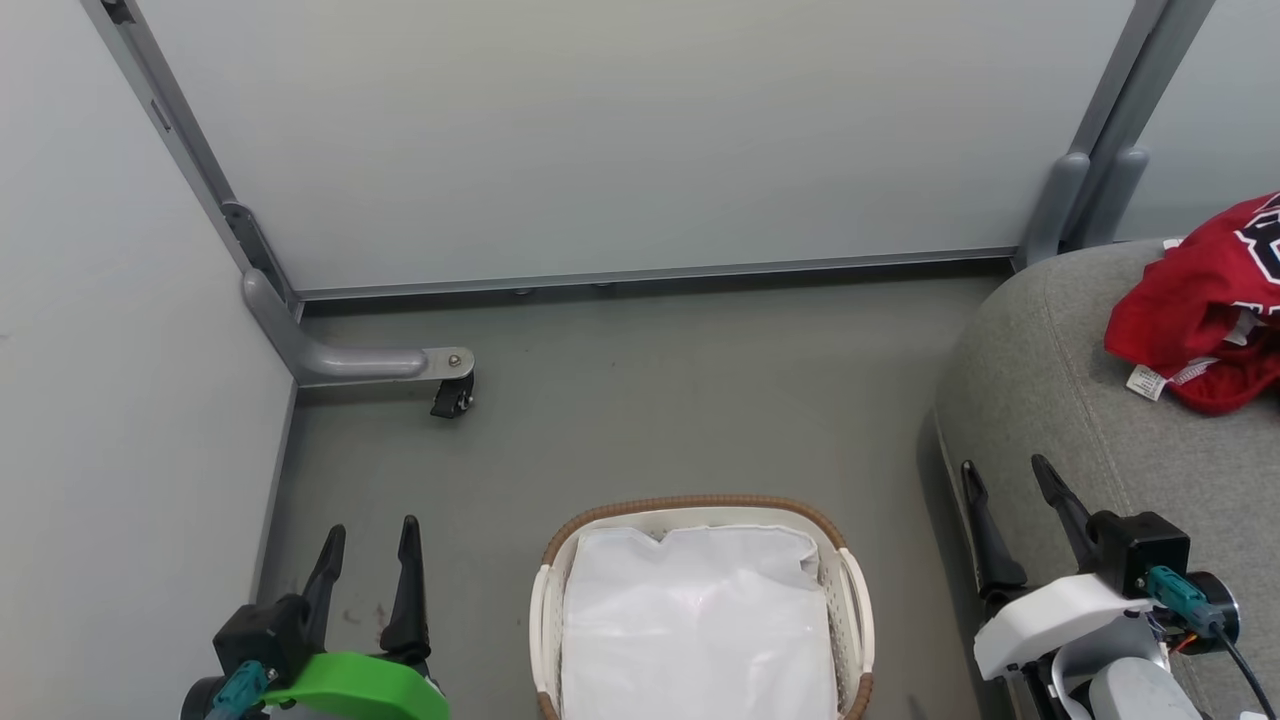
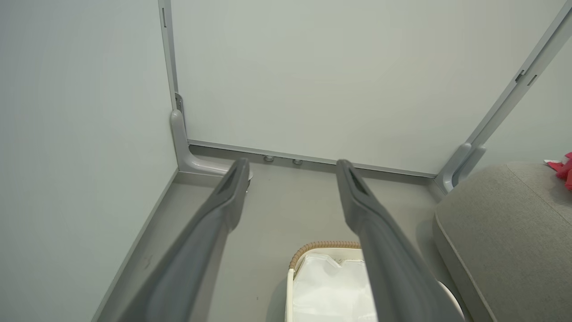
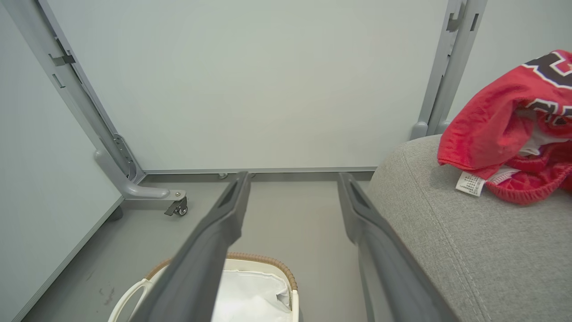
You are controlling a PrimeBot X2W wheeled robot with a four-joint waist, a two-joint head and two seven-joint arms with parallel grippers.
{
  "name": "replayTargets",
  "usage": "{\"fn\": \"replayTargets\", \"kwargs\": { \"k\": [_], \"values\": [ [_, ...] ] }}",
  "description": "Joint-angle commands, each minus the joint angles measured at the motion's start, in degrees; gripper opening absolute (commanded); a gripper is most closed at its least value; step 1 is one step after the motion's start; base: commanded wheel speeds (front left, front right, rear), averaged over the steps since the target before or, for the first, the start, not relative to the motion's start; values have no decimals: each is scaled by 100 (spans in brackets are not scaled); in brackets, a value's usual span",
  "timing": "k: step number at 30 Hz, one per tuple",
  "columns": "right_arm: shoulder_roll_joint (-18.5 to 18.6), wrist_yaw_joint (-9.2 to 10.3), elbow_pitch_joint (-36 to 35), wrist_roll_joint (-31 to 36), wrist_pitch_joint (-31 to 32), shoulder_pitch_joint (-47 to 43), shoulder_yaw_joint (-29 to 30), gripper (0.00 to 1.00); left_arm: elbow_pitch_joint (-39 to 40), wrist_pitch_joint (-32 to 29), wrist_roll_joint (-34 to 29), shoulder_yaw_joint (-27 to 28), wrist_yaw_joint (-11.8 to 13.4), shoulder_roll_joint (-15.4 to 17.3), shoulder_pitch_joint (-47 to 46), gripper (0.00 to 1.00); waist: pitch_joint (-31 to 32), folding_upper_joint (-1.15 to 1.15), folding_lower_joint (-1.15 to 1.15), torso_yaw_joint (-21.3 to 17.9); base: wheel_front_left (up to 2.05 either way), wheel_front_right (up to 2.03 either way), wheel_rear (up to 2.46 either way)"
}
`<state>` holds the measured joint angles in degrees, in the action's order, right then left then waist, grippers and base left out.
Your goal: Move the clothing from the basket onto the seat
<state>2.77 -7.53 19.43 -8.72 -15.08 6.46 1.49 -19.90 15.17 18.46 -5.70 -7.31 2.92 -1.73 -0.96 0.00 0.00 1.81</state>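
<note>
The red clothing (image 1: pixel 1205 310) with white trim and black-and-white lettering lies bunched on the grey seat (image 1: pixel 1060 400) at the right; the same clothing (image 3: pixel 509 120) and seat (image 3: pixel 447 232) appear in the right wrist view. The basket (image 1: pixel 700 510) stands on the floor at bottom centre, holding just a white liner (image 1: pixel 695 630). My left gripper (image 1: pixel 370 545) is open and empty, left of the basket. My right gripper (image 1: pixel 1005 480) is open and empty at the seat's near edge, below the clothing. A small bit of the clothing (image 2: pixel 564 167) peeks into the left wrist view.
Pale partition panels close off the back and left. A grey panel foot with a caster (image 1: pixel 452 395) juts onto the floor at the left. A second panel post (image 1: pixel 1085 200) stands behind the seat. Grey floor (image 1: pixel 700 400) lies between the basket and the panels.
</note>
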Motion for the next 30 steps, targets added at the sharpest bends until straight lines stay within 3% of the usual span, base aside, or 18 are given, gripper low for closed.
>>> {"fn": "replayTargets", "kwargs": {
  "k": [1,12,13,17,30],
  "values": [
    [23,8,-20,-52,-12,-81,16,100,-13,-4,59,-9,-17,-1,77,100,-2,0,0,6,0,0,0],
    [23,8,-33,-101,-12,-73,16,100,-35,-4,123,-41,-19,-1,28,100,-29,0,0,14,0,0,0],
    [-4,0,2,-40,0,-1,6,0,-60,0,85,-38,1,-3,0,0,-30,0,0,15,0,0,0],
    [-44,0,178,-114,44,-41,16,0,-201,-15,165,-36,1,-7,18,0,-29,0,0,14,0,0,0],
    [-32,1,36,-1637,436,-34,107,0,-62,-364,1550,137,-2,44,-78,0,-17,0,0,-7,0,0,0]
  ]
}}
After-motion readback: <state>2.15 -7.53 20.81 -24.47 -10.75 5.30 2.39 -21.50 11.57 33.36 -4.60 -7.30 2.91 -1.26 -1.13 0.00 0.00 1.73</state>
